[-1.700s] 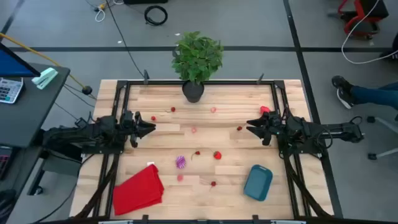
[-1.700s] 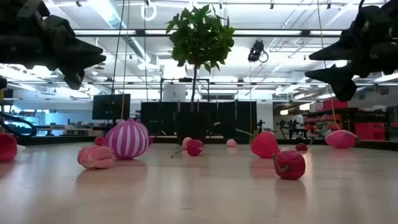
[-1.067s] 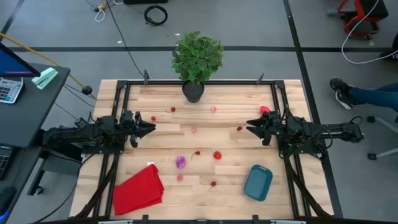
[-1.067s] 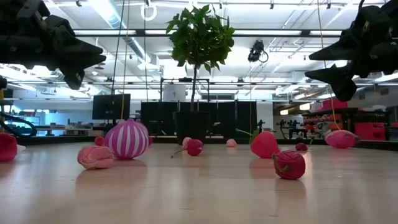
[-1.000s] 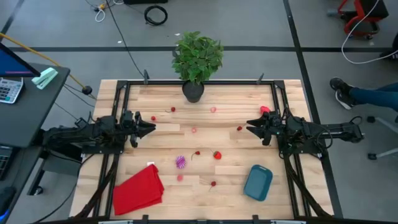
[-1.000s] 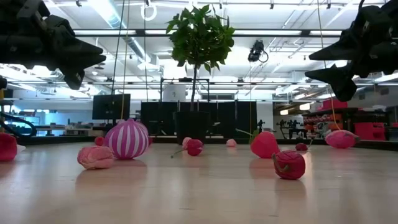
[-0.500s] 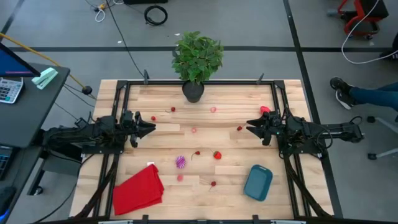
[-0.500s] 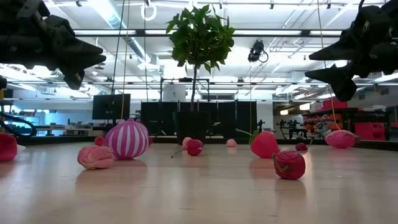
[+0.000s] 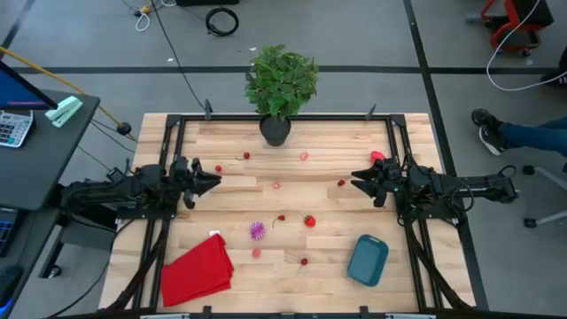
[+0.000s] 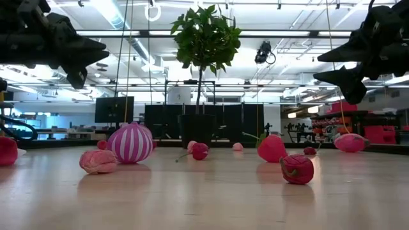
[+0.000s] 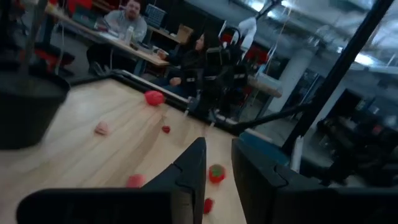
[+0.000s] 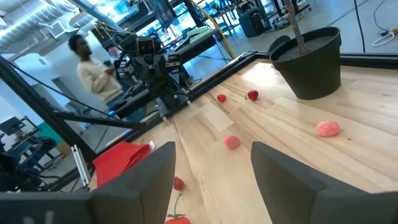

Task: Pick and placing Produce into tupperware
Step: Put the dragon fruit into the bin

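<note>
- On the near right part of the pale wooden slatted table [image 9: 328, 199], seen from above, lies the small teal-blue rounded-rectangular plastic tub [image 9: 367, 259]. It is empty, and its long axis runs diagonally, from the near edge toward the far right corner.
- Scattered across the table's middle are the tiny red and pink fruit pieces [image 9: 309, 221], all outside the tub.
- The purple-and-white striped round piece [image 9: 258, 230] sits left of centre, just beyond the crumpled red cloth [image 9: 197, 270].
- The left gripper [image 9: 211, 180] hangs above the table's left side, fingers slightly apart, holding nothing.
- The right gripper [image 9: 359, 182] hangs above the right side, fingers spread wide, also empty.
- A black plant pot with a leafy green plant [image 9: 275, 129] stands at the far edge.
</note>
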You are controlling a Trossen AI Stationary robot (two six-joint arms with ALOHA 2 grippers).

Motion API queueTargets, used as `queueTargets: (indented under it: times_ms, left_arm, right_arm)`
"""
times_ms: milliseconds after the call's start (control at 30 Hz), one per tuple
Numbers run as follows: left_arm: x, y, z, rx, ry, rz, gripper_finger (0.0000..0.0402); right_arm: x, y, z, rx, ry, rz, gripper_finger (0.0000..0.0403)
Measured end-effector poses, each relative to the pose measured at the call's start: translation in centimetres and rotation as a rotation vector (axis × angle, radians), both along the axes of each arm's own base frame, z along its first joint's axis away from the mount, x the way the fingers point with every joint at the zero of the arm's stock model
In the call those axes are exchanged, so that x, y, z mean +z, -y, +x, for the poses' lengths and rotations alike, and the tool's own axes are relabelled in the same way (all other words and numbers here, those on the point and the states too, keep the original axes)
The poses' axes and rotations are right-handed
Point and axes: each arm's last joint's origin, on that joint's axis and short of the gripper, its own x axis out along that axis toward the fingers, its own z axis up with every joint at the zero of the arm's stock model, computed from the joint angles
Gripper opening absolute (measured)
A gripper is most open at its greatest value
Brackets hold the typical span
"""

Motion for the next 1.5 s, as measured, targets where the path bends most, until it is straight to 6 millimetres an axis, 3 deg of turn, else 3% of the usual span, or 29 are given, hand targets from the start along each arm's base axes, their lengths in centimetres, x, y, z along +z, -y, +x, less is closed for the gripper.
queueTargets:
  times_ms: [133, 300, 367, 600, 667, 767, 900, 1067, 1267, 1500]
  left_arm:
    - [1.1, 0.1, -0.2, -0.051, 0.069, -0.262, 0.0086]
    - [3.8, 0.0, -0.9, -0.006, 0.158, -0.274, 0.0076]
    - [6.1, -0.1, -1.7, 0.022, 0.232, -0.269, 0.0073]
    - [15.7, 0.0, -3.6, 0.080, 0.348, -0.005, 0.0070]
    - [18.1, -0.1, -2.8, 0.103, 0.258, 0.094, 0.0067]
    - [20.1, -0.3, -0.8, 0.143, 0.004, 0.221, 0.0062]
    - [21.5, -0.7, 2.2, 0.197, -0.233, 0.224, 0.0060]
    - [23.3, -0.9, 5.2, 0.189, -0.302, 0.203, 0.0068]
    - [21.6, -1.5, 7.9, 0.196, -0.541, 0.155, 0.0063]
    - [21.3, -2.4, 10.9, 0.209, -0.519, 0.254, 0.0037]
  right_arm:
    - [0.0, 0.0, 0.0, 0.000, 0.000, 0.000, 0.0220]
    - [0.0, 0.0, 0.0, 0.000, 0.000, 0.000, 0.0220]
    - [0.0, 0.0, 0.0, 0.000, -0.001, 0.000, 0.0220]
    - [0.0, 0.0, 0.0, 0.000, -0.001, 0.000, 0.0220]
    - [0.0, 0.0, 0.0, 0.000, 0.000, 0.000, 0.0220]
    - [0.0, 0.0, 0.0, -0.005, -0.001, -0.005, 0.0220]
    - [0.1, 0.2, 0.0, -0.058, -0.006, -0.084, 0.0220]
    - [1.2, 0.3, 0.0, -0.085, 0.188, 0.251, 0.0220]
    - [2.0, 0.3, -0.2, -0.076, 0.323, 0.434, 0.0220]
    - [2.2, 0.5, -0.2, -0.131, 0.320, 0.334, 0.0220]
